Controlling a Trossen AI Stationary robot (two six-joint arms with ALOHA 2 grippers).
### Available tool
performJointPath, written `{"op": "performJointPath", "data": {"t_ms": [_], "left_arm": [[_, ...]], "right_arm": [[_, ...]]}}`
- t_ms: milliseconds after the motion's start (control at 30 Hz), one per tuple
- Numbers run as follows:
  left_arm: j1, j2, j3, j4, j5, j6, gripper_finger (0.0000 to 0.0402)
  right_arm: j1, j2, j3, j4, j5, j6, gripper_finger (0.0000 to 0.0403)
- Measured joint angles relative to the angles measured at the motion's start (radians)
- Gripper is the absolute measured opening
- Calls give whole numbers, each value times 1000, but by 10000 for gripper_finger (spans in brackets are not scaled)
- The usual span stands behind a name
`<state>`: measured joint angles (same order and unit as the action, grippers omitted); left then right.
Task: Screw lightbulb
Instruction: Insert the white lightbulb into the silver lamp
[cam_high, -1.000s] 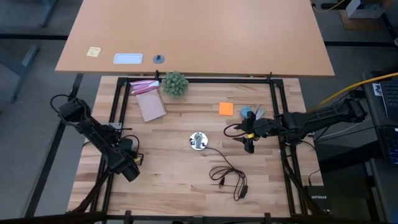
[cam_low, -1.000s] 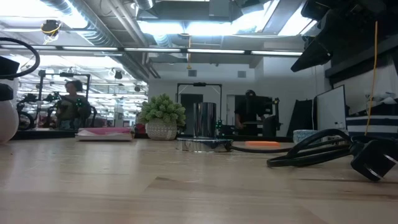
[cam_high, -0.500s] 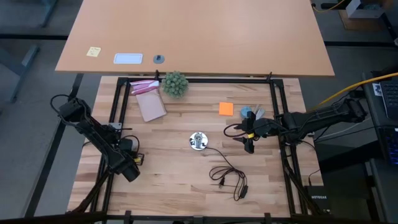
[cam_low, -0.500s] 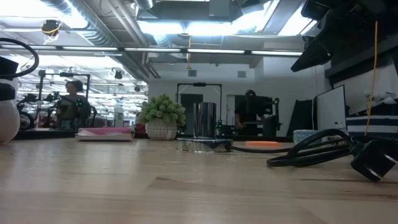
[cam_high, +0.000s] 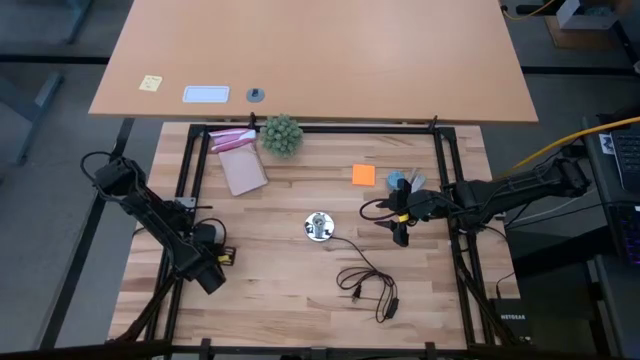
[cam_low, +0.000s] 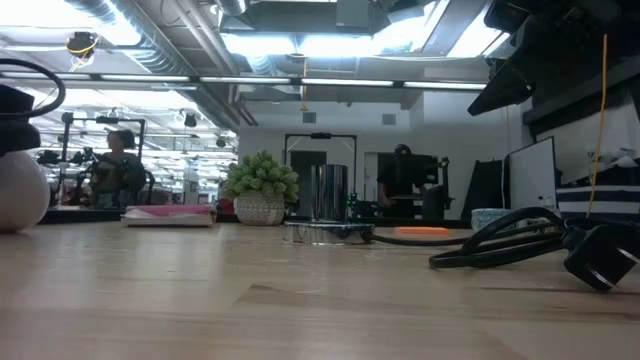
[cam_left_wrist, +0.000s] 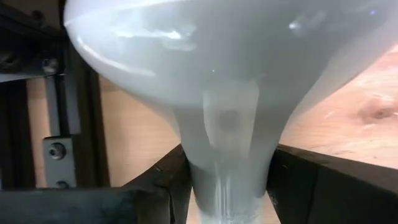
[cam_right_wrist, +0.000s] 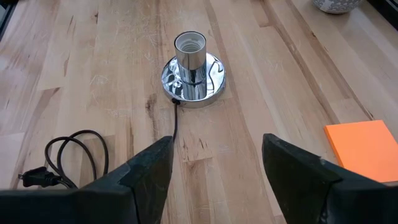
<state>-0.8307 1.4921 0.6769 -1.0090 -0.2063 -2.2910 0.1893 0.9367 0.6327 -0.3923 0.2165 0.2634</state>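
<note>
The lightbulb (cam_left_wrist: 230, 81), frosted white, fills the left wrist view with its globe pointing toward the camera. In the low view its globe (cam_low: 22, 190) shows at the far left, low over the table top. My left gripper (cam_high: 212, 254) stands by the table's left edge, pointing steeply down, shut on the bulb. The silvery socket disc (cam_high: 319, 227) stands upright near the table's middle, its cord trailing toward the near edge. To the right of the socket, my right gripper (cam_right_wrist: 217, 177) hovers open and holds nothing. My left gripper pinches the bulb's narrow neck (cam_left_wrist: 229, 168) between its two fingers (cam_left_wrist: 163, 186), one on each side. The fingers come from above, slanting steeply down. The globe juts out beside them. Whether it rests on the table, I cannot tell.
A spiky green ball plant (cam_high: 281, 134) and a pink pad (cam_high: 238, 162) sit at the far left. An orange note (cam_high: 363, 175) lies far right of the socket. The black cord and plug (cam_high: 366, 286) coil toward the near edge. Black frame rails (cam_high: 186, 170) border the table.
My left gripper has tipped and rolled a little in place. In the low view the bulb's globe has swung further into the picture from the left edge. My right gripper has kept still.
</note>
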Motion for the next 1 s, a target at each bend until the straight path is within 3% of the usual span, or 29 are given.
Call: {"op": "performJointPath", "data": {"t_ms": [167, 467, 700, 1000], "left_arm": [[0, 0, 0, 28, -62, -3, 142], [0, 2, -2, 135, -284, -9, 145], [0, 2, -2, 234, -472, 78, 146], [0, 2, -2, 357, -810, 211, 148]], "right_arm": [[0, 0, 0, 0, 0, 0, 246], [0, 0, 0, 0, 0, 0, 246], [0, 0, 0, 0, 0, 0, 246], [0, 0, 0, 0, 0, 0, 246]]}}
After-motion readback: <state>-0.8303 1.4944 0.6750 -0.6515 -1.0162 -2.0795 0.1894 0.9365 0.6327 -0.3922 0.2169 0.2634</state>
